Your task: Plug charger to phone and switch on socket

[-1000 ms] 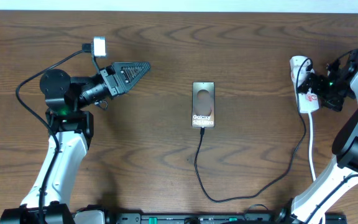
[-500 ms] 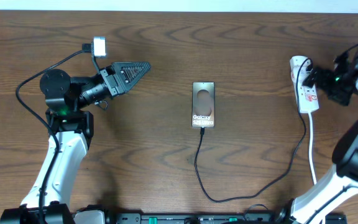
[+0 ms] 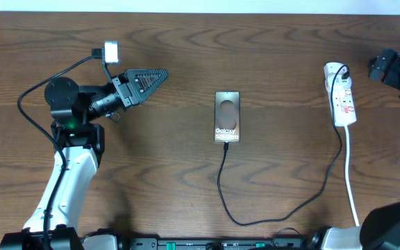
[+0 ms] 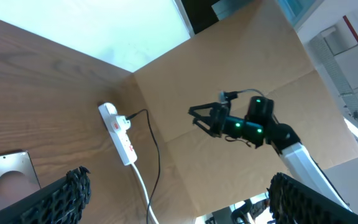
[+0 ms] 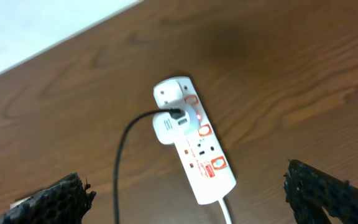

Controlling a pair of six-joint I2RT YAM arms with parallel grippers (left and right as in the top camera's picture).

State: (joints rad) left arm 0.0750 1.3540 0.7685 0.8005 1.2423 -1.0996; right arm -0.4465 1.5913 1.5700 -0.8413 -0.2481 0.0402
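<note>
The phone [image 3: 227, 117] lies flat at the table's middle, screen up. The black charger cable [image 3: 236, 217] runs from the phone's near edge, loops toward the front, then climbs to a white adapter [image 5: 166, 126] plugged into the socket [image 3: 343, 104] at the right. I cannot tell whether the plug tip sits inside the phone. My right gripper [image 3: 380, 67] hangs open to the right of the socket, apart from it; its fingers [image 5: 55, 202] are high above the table. My left gripper [image 3: 160, 73] is open, well left of the phone [image 4: 8, 183].
The socket's thick white cord [image 3: 351, 173] runs down to the table's front edge. A brown cardboard wall [image 4: 241, 68] stands beyond the table's right side. The wooden table [image 3: 151, 173] is bare between the left arm and the phone.
My right gripper has drawn back from the socket, to the right and away from the strip. The left arm, phone and cable have not moved.
</note>
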